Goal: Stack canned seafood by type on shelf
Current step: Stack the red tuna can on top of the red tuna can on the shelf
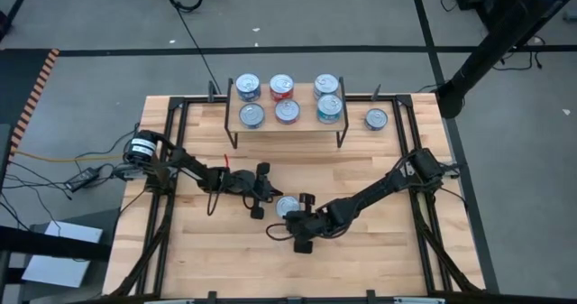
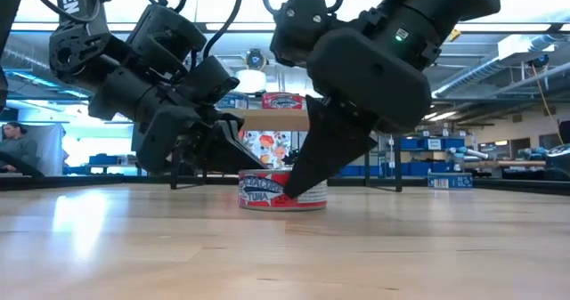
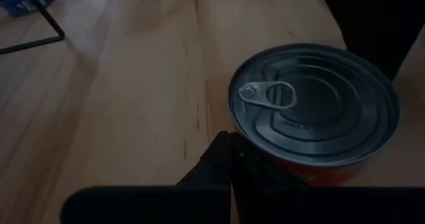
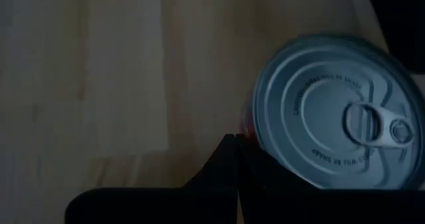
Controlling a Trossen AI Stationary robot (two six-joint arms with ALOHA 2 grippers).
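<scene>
So we've got a red tuna tin [image 2: 282, 191] sitting upright on the table [image 1: 379, 241], near the middle, with both arms crowded on it. Our right gripper [image 2: 298, 190] has its fingers pressed together, tip low against the tin's side, nothing held. Our left gripper [image 2: 254, 164] is the same deal from the other side: pinched closed, empty, tip just beside the tin. Neither one can lift anything like this, so we'd say one arm should back off, and the other should spread its fingers, straddle the tin across its width, and squeeze on the label wall, not the slick lid.

Farther back, the shelf [image 1: 288, 123] already carries six tins in two rows, the red ones [image 1: 285, 98] in the middle column. That's probably where ours goes. One more tin [image 1: 376, 118] sits on the table just off the shelf's right end.
</scene>
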